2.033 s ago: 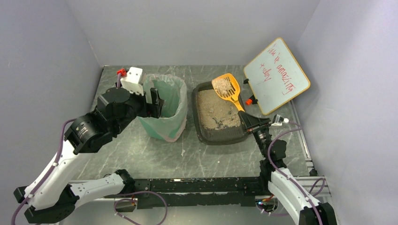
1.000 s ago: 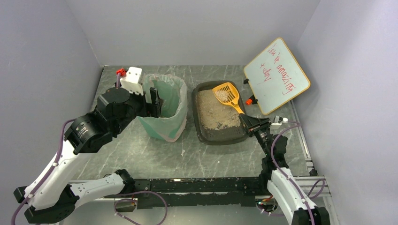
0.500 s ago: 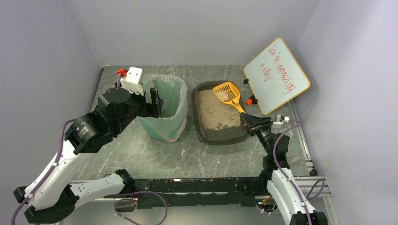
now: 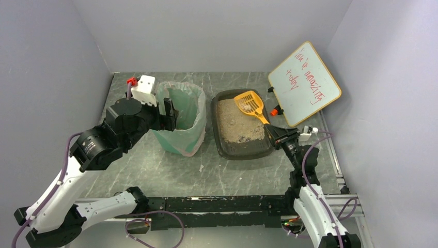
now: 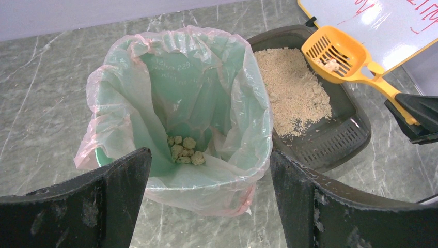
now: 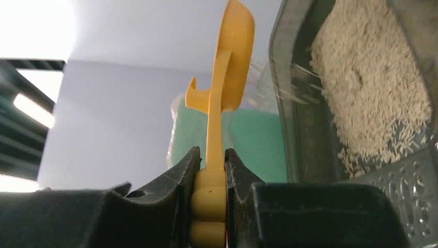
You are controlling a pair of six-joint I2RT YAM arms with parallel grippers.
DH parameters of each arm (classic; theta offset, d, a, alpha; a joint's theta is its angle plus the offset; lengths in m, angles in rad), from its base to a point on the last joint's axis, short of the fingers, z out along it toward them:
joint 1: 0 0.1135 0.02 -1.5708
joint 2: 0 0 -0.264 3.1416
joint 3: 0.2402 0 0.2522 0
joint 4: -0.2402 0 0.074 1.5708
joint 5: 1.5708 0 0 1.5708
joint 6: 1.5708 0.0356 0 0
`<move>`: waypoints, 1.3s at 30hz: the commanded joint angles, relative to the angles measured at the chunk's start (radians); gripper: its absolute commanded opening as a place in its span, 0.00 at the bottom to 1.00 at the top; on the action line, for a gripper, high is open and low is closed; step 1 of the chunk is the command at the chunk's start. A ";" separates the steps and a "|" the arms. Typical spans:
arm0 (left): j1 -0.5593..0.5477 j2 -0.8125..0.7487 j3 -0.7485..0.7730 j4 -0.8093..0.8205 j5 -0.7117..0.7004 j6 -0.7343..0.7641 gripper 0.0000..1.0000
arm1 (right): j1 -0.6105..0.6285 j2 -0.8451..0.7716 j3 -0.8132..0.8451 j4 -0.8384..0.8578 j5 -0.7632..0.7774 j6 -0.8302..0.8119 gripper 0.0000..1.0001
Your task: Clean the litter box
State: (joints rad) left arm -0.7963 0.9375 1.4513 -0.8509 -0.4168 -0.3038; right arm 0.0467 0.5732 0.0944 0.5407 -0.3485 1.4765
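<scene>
Right gripper (image 4: 274, 132) is clamped tight on the handle of an orange slotted scoop (image 4: 249, 102), whose head hangs over the far right corner of the litter box (image 4: 215, 130). Left gripper (image 4: 169, 112) is spread wide, holding nothing, its 2 fingers at the near rim of a green bin (image 4: 183, 111) lined with a clear bag.

A grey marble-patterned table (image 4: 170, 170) is enclosed by plain pale lilac walls. The litter box sits just right of the bin, with a tilted whiteboard (image 4: 304, 82) to its right.

Red handwriting on the whiteboard is hard to read. Seen from the right wrist, the scoop is edge-on, hiding its contents. Whether bag and tray touch is unclear. Pale clumps (image 5: 183, 150) lie at the bin's bottom.
</scene>
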 commanded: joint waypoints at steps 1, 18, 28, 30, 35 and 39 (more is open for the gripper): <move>-0.004 -0.020 -0.002 0.027 -0.012 0.008 0.90 | 0.018 -0.028 0.062 -0.032 0.025 -0.051 0.00; -0.004 -0.048 -0.044 0.039 -0.022 0.020 0.90 | 0.062 0.003 0.044 0.016 -0.011 -0.019 0.00; -0.004 -0.055 -0.057 0.044 -0.025 0.036 0.90 | -0.033 -0.038 0.078 -0.055 -0.061 -0.029 0.00; -0.004 -0.060 -0.064 0.044 -0.033 0.039 0.91 | -0.027 -0.031 0.089 -0.064 -0.057 -0.047 0.00; -0.004 -0.064 -0.072 0.047 -0.058 0.044 0.91 | -0.027 -0.046 0.140 -0.069 -0.071 -0.082 0.00; -0.004 -0.058 -0.060 0.031 -0.106 0.041 0.90 | -0.026 -0.021 0.202 -0.052 -0.118 -0.100 0.00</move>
State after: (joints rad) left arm -0.7963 0.8852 1.3792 -0.8356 -0.4538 -0.2775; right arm 0.0204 0.5388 0.1947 0.4107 -0.4042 1.4158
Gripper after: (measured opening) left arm 0.905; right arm 0.235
